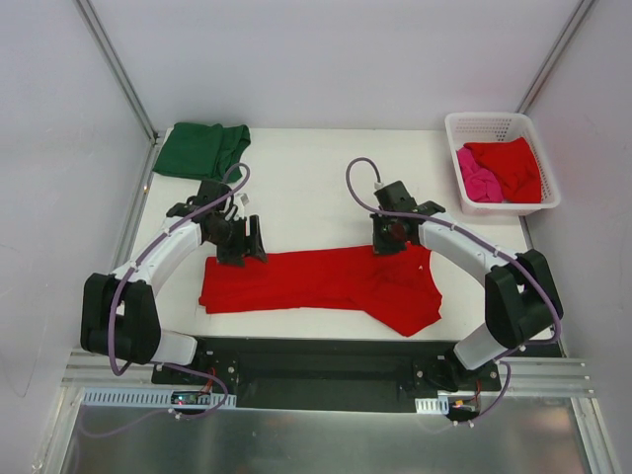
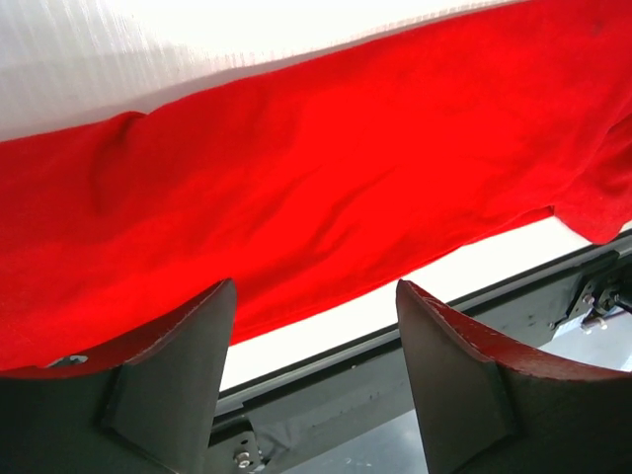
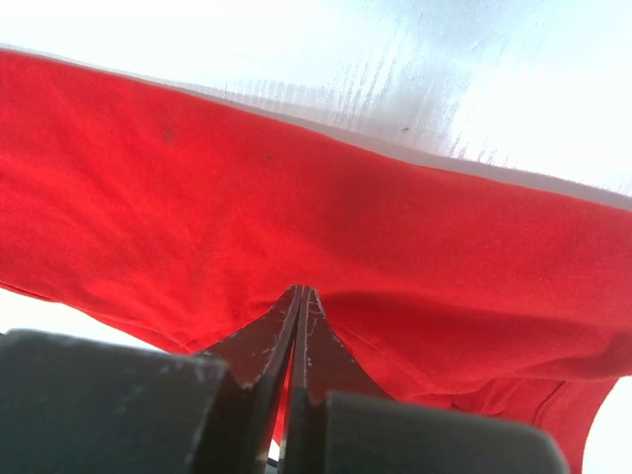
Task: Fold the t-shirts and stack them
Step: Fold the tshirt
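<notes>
A bright red t-shirt [image 1: 316, 281] lies as a long band across the table's near half, bunched at its right end. My left gripper [image 1: 245, 244] hovers over the band's far left edge. In the left wrist view it [image 2: 314, 284] is open, with nothing between the fingers and the red cloth [image 2: 326, 178] beyond them. My right gripper [image 1: 389, 241] is at the band's far edge, right of centre. The right wrist view shows it [image 3: 299, 288] shut, tips empty above the red cloth [image 3: 296, 197]. A dark green t-shirt [image 1: 200, 150] lies folded at the far left corner.
A white lattice basket [image 1: 499, 119] stands at the far right corner, holding another red t-shirt [image 1: 509, 166] and a pink one [image 1: 477, 180]. White walls and metal posts enclose the table. The black mounting rail [image 1: 326, 360] runs along the near edge.
</notes>
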You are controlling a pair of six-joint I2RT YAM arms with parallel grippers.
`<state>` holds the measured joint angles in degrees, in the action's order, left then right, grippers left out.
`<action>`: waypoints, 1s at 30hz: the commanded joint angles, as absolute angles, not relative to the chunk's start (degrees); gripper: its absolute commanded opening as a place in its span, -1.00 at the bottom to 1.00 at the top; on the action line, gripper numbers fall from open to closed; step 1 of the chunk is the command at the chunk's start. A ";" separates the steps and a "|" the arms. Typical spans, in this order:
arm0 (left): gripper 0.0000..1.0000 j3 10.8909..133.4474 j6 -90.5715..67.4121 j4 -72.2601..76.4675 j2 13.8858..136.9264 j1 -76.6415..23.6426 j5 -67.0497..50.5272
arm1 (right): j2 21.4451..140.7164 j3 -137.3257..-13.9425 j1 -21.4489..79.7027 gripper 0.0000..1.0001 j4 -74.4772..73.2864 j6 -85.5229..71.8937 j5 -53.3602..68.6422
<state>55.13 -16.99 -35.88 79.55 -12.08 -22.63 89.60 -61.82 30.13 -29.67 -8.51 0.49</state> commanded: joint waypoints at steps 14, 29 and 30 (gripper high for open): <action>-1.00 52.65 -17.84 -42.63 76.37 -12.83 -22.85 | 89.82 -63.02 31.73 -0.98 -33.22 -7.47 0.88; -1.00 57.56 -16.79 -43.24 88.05 -12.83 -19.25 | 97.20 -68.28 31.99 -0.98 -36.74 -6.24 0.35; -1.00 57.83 -16.61 -43.33 88.85 -12.83 -18.55 | 98.43 -68.64 31.99 -0.98 -37.00 -6.07 0.44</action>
